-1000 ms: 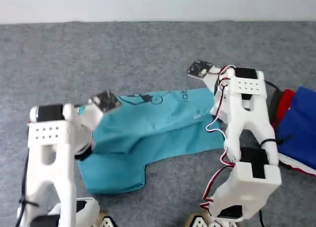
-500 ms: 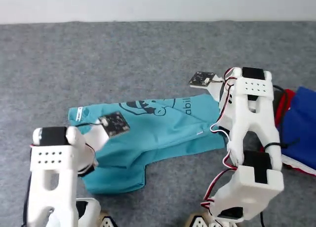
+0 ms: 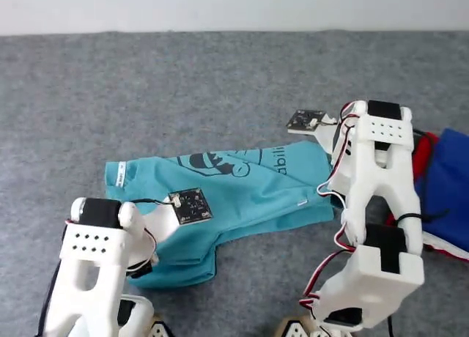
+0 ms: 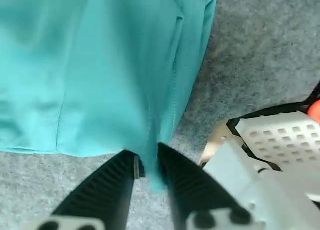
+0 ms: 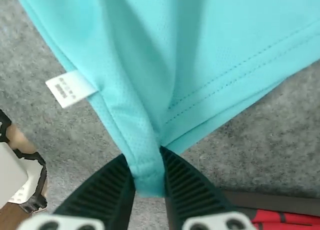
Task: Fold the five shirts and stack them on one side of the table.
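The teal shirt lies partly folded in the middle of the grey counter, print facing up. The left hand is clamped on a fold at the shirt's edge nearest the arms, with the cloth pinched between its black fingers. The right hand is clamped on the hem at the shirt's other end, near a white label. Beyond that arm, a pile of blue and red clothes lies at the counter's side.
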You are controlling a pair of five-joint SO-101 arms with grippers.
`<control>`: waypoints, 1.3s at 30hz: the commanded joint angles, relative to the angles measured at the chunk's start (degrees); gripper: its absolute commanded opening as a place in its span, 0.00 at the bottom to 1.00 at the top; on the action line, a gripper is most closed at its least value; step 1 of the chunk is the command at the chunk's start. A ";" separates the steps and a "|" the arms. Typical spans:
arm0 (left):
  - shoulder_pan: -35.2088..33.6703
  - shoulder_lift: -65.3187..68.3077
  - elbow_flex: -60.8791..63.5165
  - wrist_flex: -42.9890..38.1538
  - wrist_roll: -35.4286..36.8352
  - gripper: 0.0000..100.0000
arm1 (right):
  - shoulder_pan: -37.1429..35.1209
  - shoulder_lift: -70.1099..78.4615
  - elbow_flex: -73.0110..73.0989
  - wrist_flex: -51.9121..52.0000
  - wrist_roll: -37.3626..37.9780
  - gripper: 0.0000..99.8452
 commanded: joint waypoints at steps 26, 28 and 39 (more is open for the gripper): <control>-11.96 -0.44 -8.48 -30.51 26.29 0.02 | -11.12 10.15 -24.18 -9.27 -31.21 0.01; -11.78 -0.44 -4.00 -34.55 27.52 0.02 | -12.70 13.67 -24.26 -12.18 -33.41 0.01; -12.13 -0.35 7.69 -45.01 27.52 0.02 | -12.00 24.31 -24.35 -22.02 -35.52 0.01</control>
